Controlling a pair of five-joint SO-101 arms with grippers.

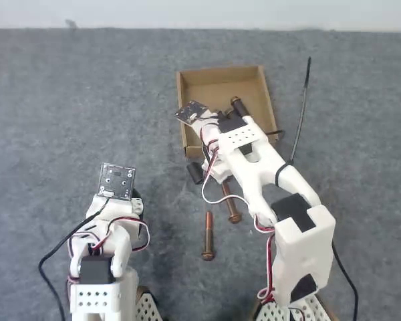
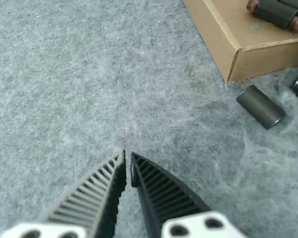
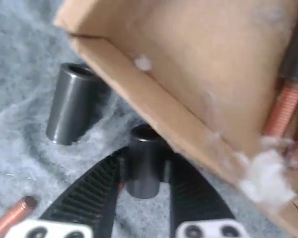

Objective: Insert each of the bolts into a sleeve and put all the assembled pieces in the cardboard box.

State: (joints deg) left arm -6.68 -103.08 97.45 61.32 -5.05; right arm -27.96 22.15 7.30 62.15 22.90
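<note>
Right wrist view: sleeve beside box

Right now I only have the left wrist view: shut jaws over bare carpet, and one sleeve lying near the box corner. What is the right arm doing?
Observer: The right jaws are closing on a sleeve, just outside the cardboard box, on the side facing the arms.
Operator: Any loose bolts on the carpet?
Observer: Yes, two. One bolt lies in the open between the two arms. A second bolt lies beside it, partly under the right arm's cables.
</note>
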